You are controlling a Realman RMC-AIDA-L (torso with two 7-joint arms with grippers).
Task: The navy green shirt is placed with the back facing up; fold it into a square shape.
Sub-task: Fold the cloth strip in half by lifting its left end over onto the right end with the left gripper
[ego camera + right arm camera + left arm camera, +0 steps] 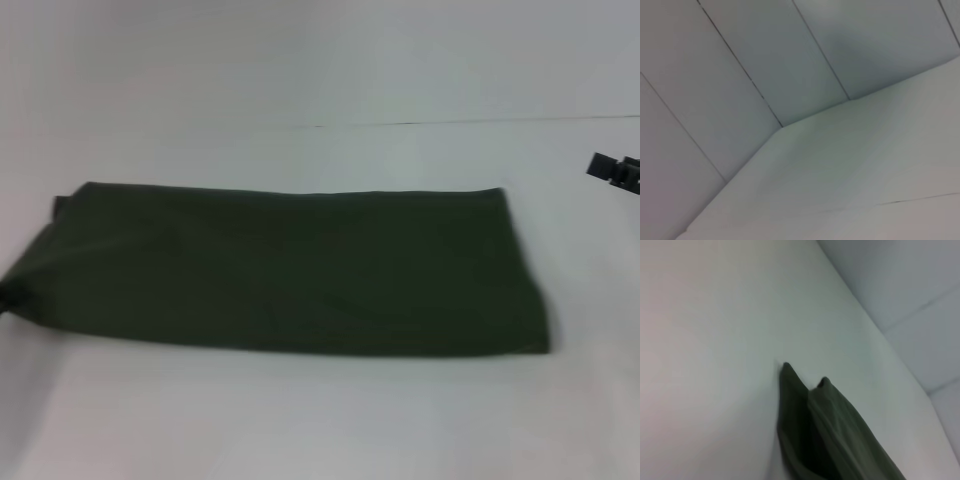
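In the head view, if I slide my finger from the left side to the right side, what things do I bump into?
Navy green shirt, folded into a long band on the white table → bare table → right gripper at the right edge.

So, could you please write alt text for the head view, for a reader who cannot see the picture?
A dark olive-green shirt, already folded into a long rectangle, lies flat across a white table. The black right gripper shows only partly at the right edge, away from the shirt. The shirt's left end reaches the picture's left edge and looks slightly bunched.
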